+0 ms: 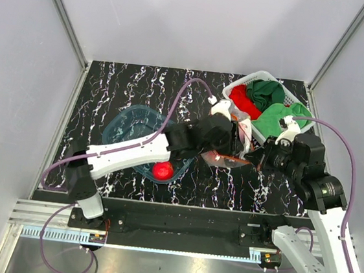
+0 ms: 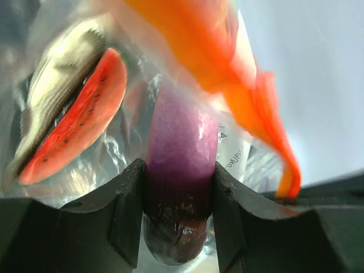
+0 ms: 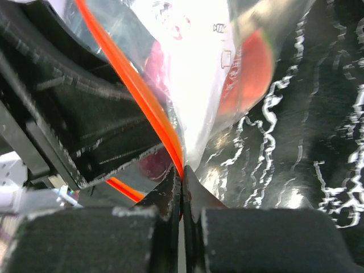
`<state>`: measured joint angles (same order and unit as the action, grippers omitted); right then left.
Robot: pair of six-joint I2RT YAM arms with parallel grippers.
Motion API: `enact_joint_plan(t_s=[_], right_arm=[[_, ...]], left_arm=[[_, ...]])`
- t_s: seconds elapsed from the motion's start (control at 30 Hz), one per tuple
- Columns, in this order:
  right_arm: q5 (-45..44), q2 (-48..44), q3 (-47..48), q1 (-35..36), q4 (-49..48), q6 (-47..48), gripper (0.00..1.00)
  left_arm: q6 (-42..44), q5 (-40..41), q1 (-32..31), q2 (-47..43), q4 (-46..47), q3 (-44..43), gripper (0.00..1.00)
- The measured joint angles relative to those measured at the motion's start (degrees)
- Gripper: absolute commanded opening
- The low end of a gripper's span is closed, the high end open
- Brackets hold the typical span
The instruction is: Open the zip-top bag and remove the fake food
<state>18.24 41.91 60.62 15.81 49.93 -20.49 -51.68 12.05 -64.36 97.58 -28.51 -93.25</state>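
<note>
- Left gripper (image 2: pixel 179 190) jaws clamp a purple fake food piece (image 2: pixel 182 142) in the zip-top bag (image 3: pixel 196 74).
- Right gripper (image 3: pixel 182 187) jaws, pressed together, pinch the bag's orange zip strip (image 3: pixel 129 85).

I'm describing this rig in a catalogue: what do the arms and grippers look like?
The left arm and right arm have white shells, black joints and a looping purple cable each. Left gripper and right gripper have black, scuffed fingers.
</note>
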Motion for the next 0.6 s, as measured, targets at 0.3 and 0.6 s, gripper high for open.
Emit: enact_joint_plan(t_s=[0.3, 0.6], right_arm=[[-2.21, -0.55, -0.24, 0.0, 2.27, -1.25, 0.0], [-0.7, -2.1, -0.17, 0.0, 0.59, -0.2, 0.19]], left_arm=[[15.21, 0.07, -3.48, -4.42, 11.02, 2.75, 0.0], [-0.13, 9.92, -3.45, -4.42, 2.1, 0.61, 0.0]])
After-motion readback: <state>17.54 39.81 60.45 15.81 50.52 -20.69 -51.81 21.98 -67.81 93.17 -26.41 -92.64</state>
